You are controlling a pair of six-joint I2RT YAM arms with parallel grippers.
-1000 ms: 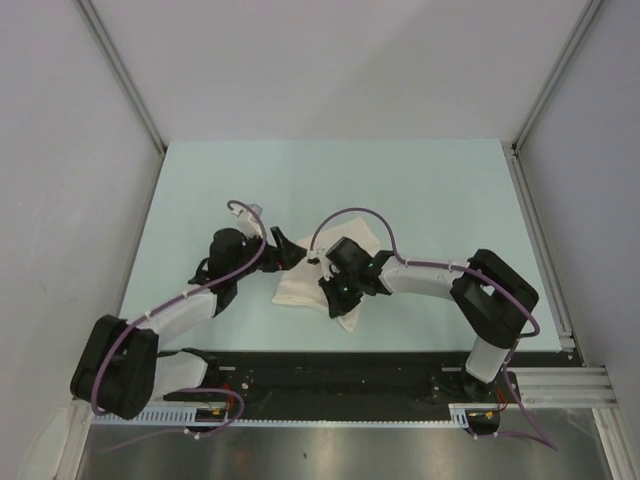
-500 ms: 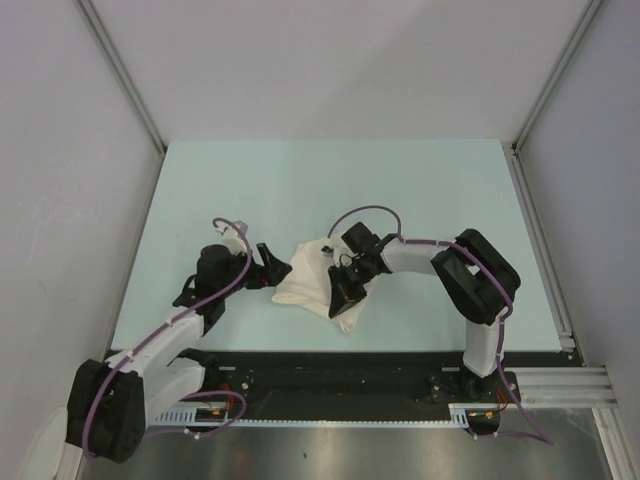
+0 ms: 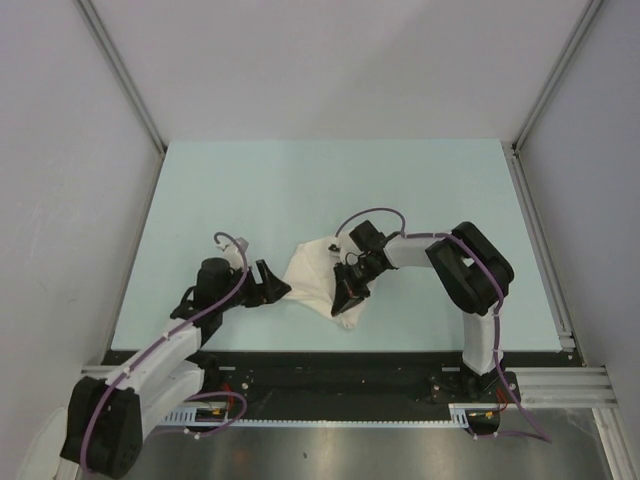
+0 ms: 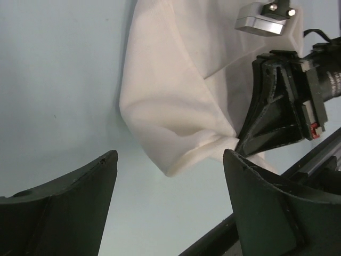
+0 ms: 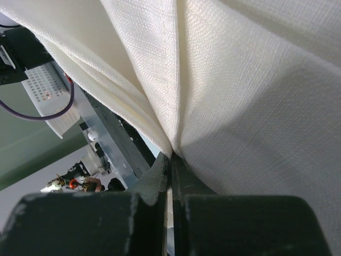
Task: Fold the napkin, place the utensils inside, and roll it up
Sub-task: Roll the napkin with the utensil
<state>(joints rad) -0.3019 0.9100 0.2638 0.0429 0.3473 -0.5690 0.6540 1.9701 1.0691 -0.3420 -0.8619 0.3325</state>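
Right gripper (image 5: pixel 170 160) first: its fingers are pressed tight together, pinching a gathered crease of the napkin (image 5: pixel 240 80), and the cloth fans out from the nip in taut pleats. My read is that this pinch is there to lift and carry one edge over for a fold. The cream napkin sits bunched and partly raised near the middle of the pale table (image 3: pixel 300 190), close to the front edge. No spoon shows in any view; it may be hidden under the cloth, I can't tell.

The left gripper (image 3: pixel 275 288) is spread wide and empty, low to the table just beside the napkin's left corner, probably poised to steady or catch that side.

Poses: the right arm is folded sharply, elbow out right, forearm reaching back left. The left arm is folded too, elbow out front left, forearm reaching back right.
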